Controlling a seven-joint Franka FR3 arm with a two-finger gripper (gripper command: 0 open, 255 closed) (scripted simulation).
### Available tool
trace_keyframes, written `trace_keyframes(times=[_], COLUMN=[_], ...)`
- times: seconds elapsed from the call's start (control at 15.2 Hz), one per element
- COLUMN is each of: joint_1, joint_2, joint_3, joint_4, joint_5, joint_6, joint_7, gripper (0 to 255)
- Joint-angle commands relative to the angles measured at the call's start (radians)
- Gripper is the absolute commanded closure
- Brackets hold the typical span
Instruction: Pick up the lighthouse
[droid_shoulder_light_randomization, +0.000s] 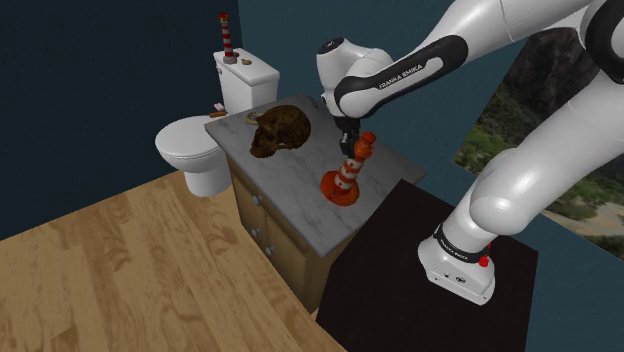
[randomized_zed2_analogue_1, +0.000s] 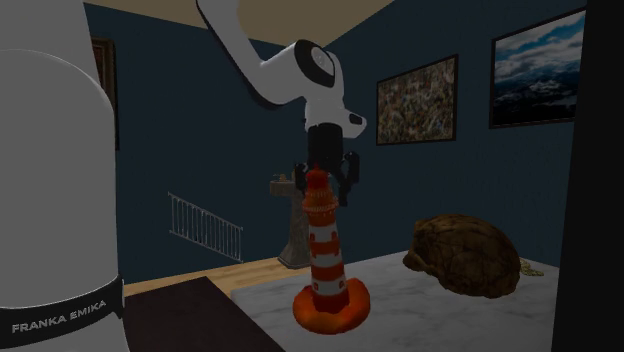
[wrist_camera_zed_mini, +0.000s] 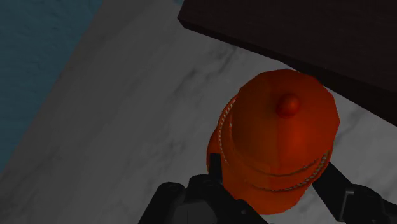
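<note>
An orange-and-white striped lighthouse (randomized_zed2_analogue_1: 325, 250) stands on the near part of a marble counter (droid_shoulder_light_randomization: 290, 180); the black gripper (randomized_zed2_analogue_1: 323, 188) hangs over it, fingers spread either side of its cap.

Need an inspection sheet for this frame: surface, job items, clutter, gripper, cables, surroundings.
Surface: grey marbled counter on a wooden drawer cabinet.
Job's things: orange-and-white striped lighthouse, upright, base resting on the counter.
Clutter: brown lumpy object on the counter, apart from the lighthouse.
Grippers: gripper open, fingers on either side of the lighthouse's orange top.
Cables: nothing seen.
Surroundings: white toilet beside the cabinet, a small striped tower on its tank; framed pictures on dark blue walls; wood floor.
</note>
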Motion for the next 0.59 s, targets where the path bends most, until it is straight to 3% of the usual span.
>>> trace_keyframes(times=[0.0, 0.53], joint_1=[0.001, 0.004], joint_2=[-0.016, -0.060], joint_3=[0.000, 0.000], joint_4=[0.014, 0.057], joint_5=[0.005, 0.018], joint_6=[-0.028, -0.112], joint_7=[-0.009, -0.034], gripper=[255, 255])
